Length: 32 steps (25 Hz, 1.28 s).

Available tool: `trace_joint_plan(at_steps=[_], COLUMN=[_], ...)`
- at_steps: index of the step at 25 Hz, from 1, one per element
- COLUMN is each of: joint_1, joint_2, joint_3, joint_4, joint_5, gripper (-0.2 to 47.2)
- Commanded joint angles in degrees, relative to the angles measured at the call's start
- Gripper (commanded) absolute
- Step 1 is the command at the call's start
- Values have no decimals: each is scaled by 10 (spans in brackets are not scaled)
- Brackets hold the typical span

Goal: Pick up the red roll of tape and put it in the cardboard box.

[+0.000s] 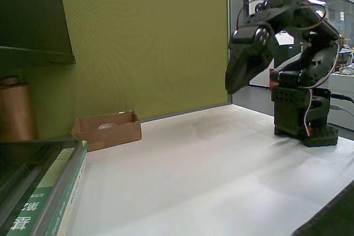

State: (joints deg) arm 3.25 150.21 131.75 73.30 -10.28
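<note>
Where the cardboard box sits at the left of the fixed view, against the foot of the olive-green wall, a pale rounded shape shows just above its front wall; it is too small and washed out to say whether this is the red roll of tape, and no red shows anywhere on the surface. The box is low and open-topped, its long front face turned toward the camera, its right end a little nearer the wall.

Just left of the box stands a tall brown-copper cylinder (upright, partly cut by the picture's edge), under a dark shelf. In front of it, at the lower left corner, lie green-and-white books, stacked flat.

Well apart from the box, at the right, the dark arm rises from its base on the white surface and folds over. Its hand hangs in the air, pointing down and to the left, with nothing visible in it; whether the fingers are apart or together I cannot tell from this angle.
</note>
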Motion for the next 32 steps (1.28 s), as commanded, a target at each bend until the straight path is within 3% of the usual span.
trace_joint_plan(at_steps=[1, 19, 32], joint_1=[-15, -103, -119], joint_2=[48, 310, 399], joint_3=[28, 306, 413], joint_4=[14, 11, -2], joint_5=[-1, 56, 45], gripper=[1, 1, 1])
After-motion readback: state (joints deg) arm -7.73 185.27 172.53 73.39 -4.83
